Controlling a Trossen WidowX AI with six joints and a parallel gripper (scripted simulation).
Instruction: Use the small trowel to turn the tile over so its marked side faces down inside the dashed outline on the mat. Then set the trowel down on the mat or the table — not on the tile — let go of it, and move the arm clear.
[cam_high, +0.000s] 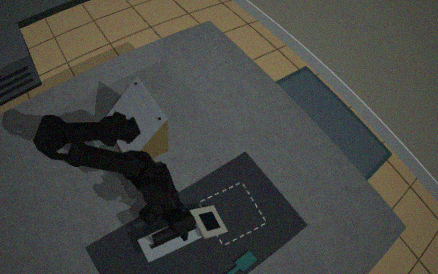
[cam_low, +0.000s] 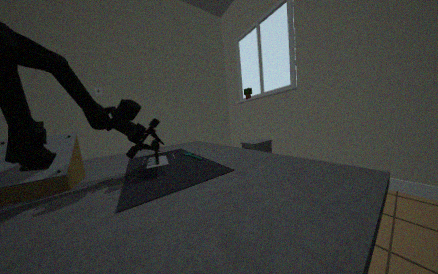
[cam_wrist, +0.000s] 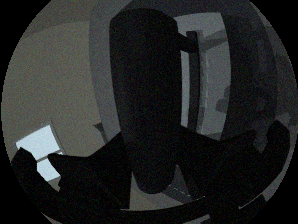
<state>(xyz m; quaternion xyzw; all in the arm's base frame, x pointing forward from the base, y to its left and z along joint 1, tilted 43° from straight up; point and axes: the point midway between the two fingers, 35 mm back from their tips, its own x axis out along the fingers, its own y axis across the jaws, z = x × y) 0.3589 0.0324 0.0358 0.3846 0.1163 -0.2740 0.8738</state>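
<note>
The tile (cam_high: 209, 221) shows its pale border and dark central square upward in the top view, lying across the left side of the dashed outline (cam_high: 257, 205). Whether it is tilted is unclear. The trowel (cam_high: 150, 254) has a pale rectangular blade whose right end meets or lies under the tile's left edge; which is hidden. Its dark handle (cam_wrist: 145, 90) runs above the blade in the wrist view, joined by a short post. My gripper (cam_high: 171, 232) (cam_low: 150, 148) (cam_wrist: 149, 125) is shut on the trowel handle, left of the tile over the mat (cam_high: 285, 220) (cam_low: 195, 177).
A teal tool (cam_high: 245, 261) (cam_low: 192, 156) lies on the mat below the outline in the top view. A wedge-shaped block with a pale sloping top (cam_high: 145, 102) stands by the arm's base. The grey table's edge (cam_high: 320, 127) runs down the right side of that view.
</note>
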